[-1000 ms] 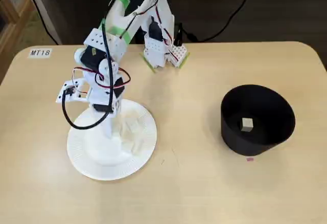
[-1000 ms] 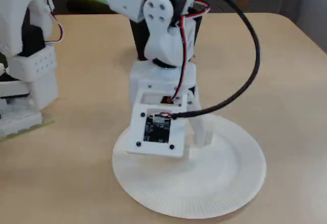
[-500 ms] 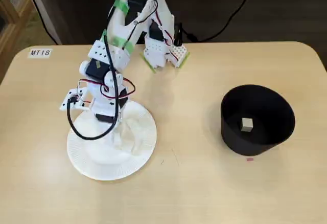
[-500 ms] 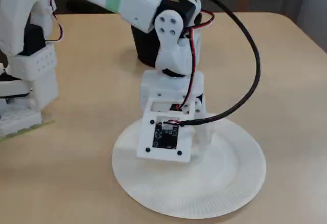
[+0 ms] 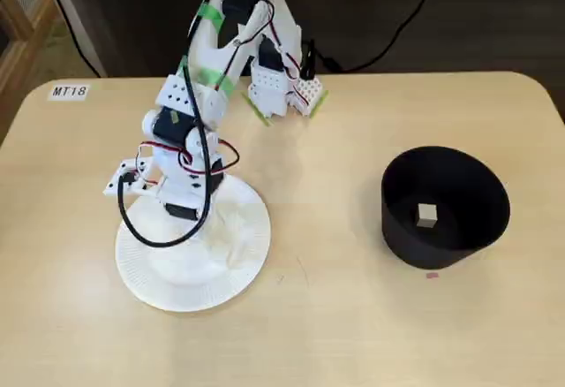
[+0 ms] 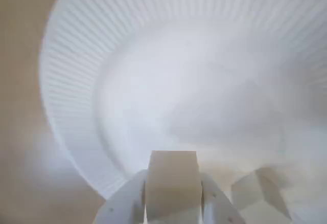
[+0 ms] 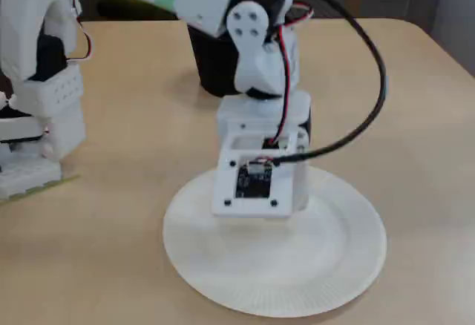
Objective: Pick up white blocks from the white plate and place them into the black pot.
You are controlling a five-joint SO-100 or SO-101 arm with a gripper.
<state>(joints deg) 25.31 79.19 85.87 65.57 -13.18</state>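
Tan tabletop (image 5: 335, 316), white plate (image 5: 141, 272) near its left side in a fixed view. Gripper (image 6: 172, 203) above plate, fingers (image 6: 122, 203) clamped on white block (image 6: 172, 183) in wrist view. Black pot (image 5: 459, 228) well right of plate, second block (image 5: 427, 216) on its floor.

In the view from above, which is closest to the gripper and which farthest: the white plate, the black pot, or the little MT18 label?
From the gripper:
1. White plate, directly beneath it.
2. MT18 label, at the table's upper left corner.
3. Black pot, far right, with one white block inside.
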